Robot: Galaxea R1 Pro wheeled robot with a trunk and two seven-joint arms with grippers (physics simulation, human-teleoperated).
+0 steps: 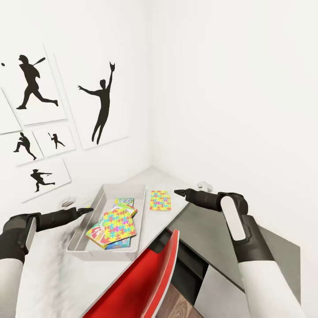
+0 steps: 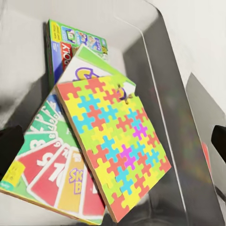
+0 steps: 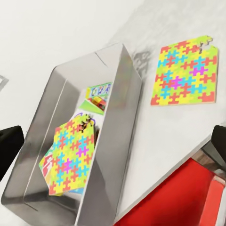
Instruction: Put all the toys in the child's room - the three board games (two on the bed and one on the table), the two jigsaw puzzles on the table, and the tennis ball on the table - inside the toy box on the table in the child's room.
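The head view looks forward and down from above onto the bench (image 1: 152, 221) in the room corner. The left wrist view faces down into the toy box (image 2: 155, 70) from close range. The right wrist view looks obliquely across the toy box (image 3: 120, 117) from farther off. All three views share the toy box (image 1: 95, 207) and its contents.
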